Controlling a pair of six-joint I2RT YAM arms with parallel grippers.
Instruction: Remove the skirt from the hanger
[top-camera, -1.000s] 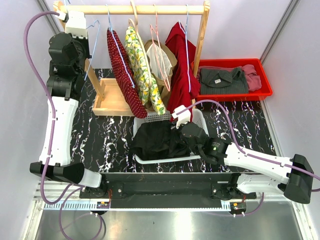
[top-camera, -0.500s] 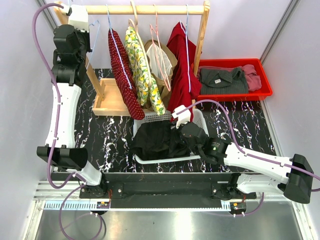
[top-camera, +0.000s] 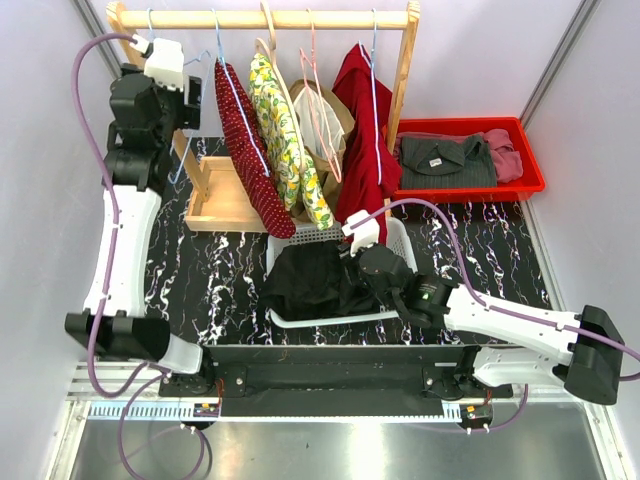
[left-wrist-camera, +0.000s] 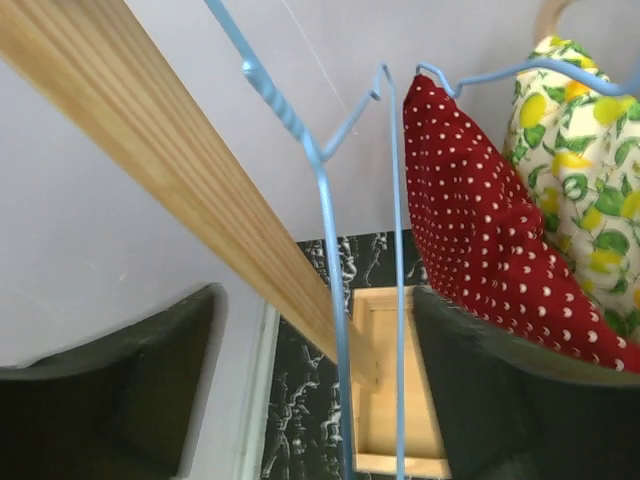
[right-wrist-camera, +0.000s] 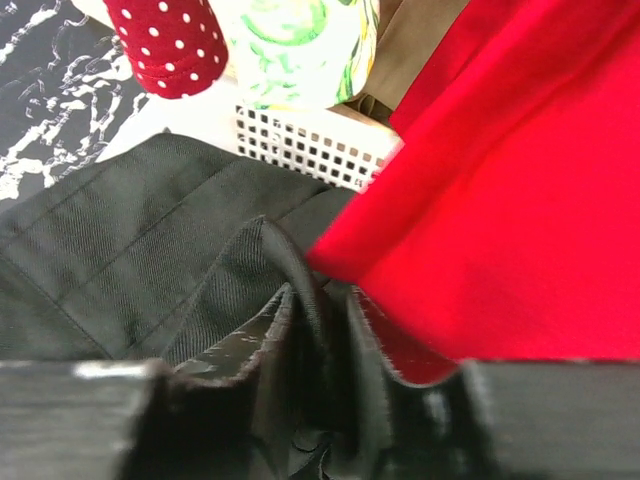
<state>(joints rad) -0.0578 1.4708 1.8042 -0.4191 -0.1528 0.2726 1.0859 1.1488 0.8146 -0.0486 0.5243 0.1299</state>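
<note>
Letting go cleanly looks like the step in hand: the black skirt (top-camera: 310, 280) already lies heaped in the white basket (right-wrist-camera: 300, 148), and the blue hanger (left-wrist-camera: 322, 200) hangs bare on the wooden rack (left-wrist-camera: 150, 140). The left claw (left-wrist-camera: 320, 380) is up at the rack with its fingers spread wide. The hanger's wire runs through the gap, neither finger appears to touch it, and the claw holds nothing. The right claw (right-wrist-camera: 320, 340) is down in the basket, its jaws only a little apart with a ridge of the skirt's cloth between them. Whether they pinch that fold or merely straddle it I cannot tell.

To finish well, the right claw should spread fully before it rises, then lift straight up, so the fold slips free and the skirt is not dragged over the basket's wall. A hanging red garment (right-wrist-camera: 500, 180) drapes just beside that claw, so the lift should lean away from it. The left claw should back off along the line of its gap, keeping the wire centred, lest a finger hook the hanger or nudge the spotted red garment (left-wrist-camera: 480, 230) beside it.
</note>
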